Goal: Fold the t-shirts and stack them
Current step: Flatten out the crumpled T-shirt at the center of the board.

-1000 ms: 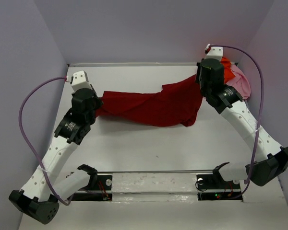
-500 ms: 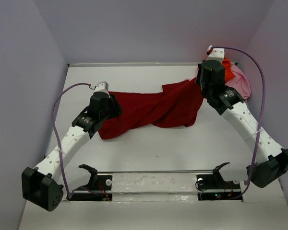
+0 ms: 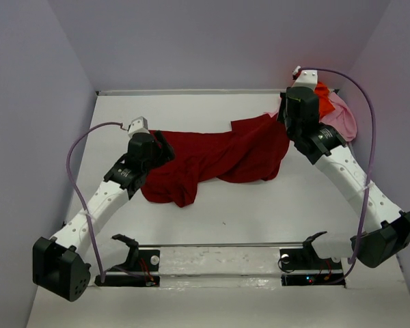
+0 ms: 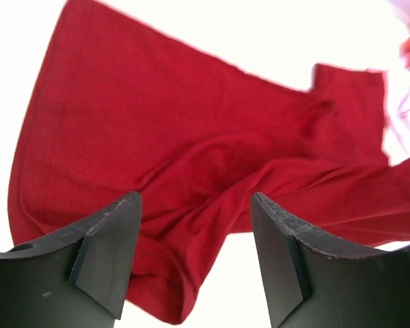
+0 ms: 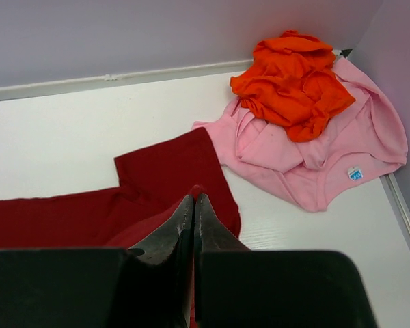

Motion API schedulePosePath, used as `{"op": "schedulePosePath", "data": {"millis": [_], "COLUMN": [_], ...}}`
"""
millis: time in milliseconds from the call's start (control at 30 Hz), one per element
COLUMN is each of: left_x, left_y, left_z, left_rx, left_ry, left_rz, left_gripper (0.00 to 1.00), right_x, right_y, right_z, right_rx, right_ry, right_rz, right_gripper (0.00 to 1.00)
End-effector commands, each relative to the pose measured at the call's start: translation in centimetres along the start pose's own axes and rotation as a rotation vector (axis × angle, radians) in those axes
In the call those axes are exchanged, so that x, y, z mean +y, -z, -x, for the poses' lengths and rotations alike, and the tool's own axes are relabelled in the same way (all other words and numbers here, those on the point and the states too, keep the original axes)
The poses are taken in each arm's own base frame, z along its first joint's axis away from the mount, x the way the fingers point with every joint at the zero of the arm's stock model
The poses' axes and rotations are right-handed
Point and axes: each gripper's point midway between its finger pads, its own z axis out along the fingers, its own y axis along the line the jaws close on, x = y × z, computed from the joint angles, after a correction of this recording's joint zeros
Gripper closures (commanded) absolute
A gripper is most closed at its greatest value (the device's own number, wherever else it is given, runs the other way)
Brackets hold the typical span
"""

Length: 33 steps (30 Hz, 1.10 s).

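Observation:
The dark red t-shirt (image 3: 219,154) lies twisted across the middle of the table, its left end bunched (image 4: 191,137). My left gripper (image 3: 165,149) hovers just over that left end, open, with cloth below its jaws (image 4: 195,198) and nothing pinched between them. My right gripper (image 3: 287,113) is shut on a fold at the shirt's right end (image 5: 194,197), where a sliver of red cloth (image 5: 171,174) shows at the fingertips. The orange t-shirt (image 5: 290,75) lies crumpled on the pink t-shirt (image 5: 342,143) in the far right corner (image 3: 323,96).
Grey walls close the table in on the left, the back and the right. A purple cable (image 3: 75,154) loops off the left arm, and another (image 3: 370,116) off the right arm. The arms' base rail (image 3: 219,261) runs along the near edge.
My left gripper swung right, then opened and let go of the red shirt's left end, which now lies bunched on the table. The right gripper stayed shut in place.

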Motion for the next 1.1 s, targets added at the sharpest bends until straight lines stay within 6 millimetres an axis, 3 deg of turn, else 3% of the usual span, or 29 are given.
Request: {"op": "schedulePosePath", "data": {"millis": [0,33,133,233,433,567,933,1067], "left_x": [0.7,0.3,0.5,0.0,-0.9,-0.7,1.0,0.7], "left_y": [-1.7,-1.7,-2.0,-1.0,1.7,2.4,2.1,2.0], "left_z": [-3.9,-4.2,-7.6,-9.9,-11.9,-13.6,-18.0,-18.4], "left_rx": [0.090,0.104,0.206,0.259,0.287,0.323,0.394,0.387], "left_ry": [0.063,0.076,0.102,0.130,0.162,0.167,0.163,0.169], "left_rz": [-0.015,-0.033,-0.059,-0.113,-0.185,-0.194,-0.147,-0.163], "left_gripper": [0.28,0.28,0.30,0.31,0.32,0.32,0.34,0.35], "right_x": [-0.2,-0.2,-0.1,0.1,0.5,0.6,0.5,0.6], "right_y": [0.4,0.3,0.3,0.1,-0.2,-0.3,-0.2,-0.3], "right_z": [1.1,1.0,1.1,0.8,0.4,0.3,0.3,0.2], "right_rx": [-0.037,-0.036,-0.037,-0.030,-0.018,-0.014,-0.014,-0.012], "right_ry": [-0.038,-0.036,-0.036,-0.032,-0.032,-0.034,-0.032,-0.032], "right_rz": [0.008,0.007,0.009,0.012,0.021,0.027,0.025,0.026], "right_gripper": [1.00,1.00,1.00,1.00,1.00,1.00,1.00,1.00]}}
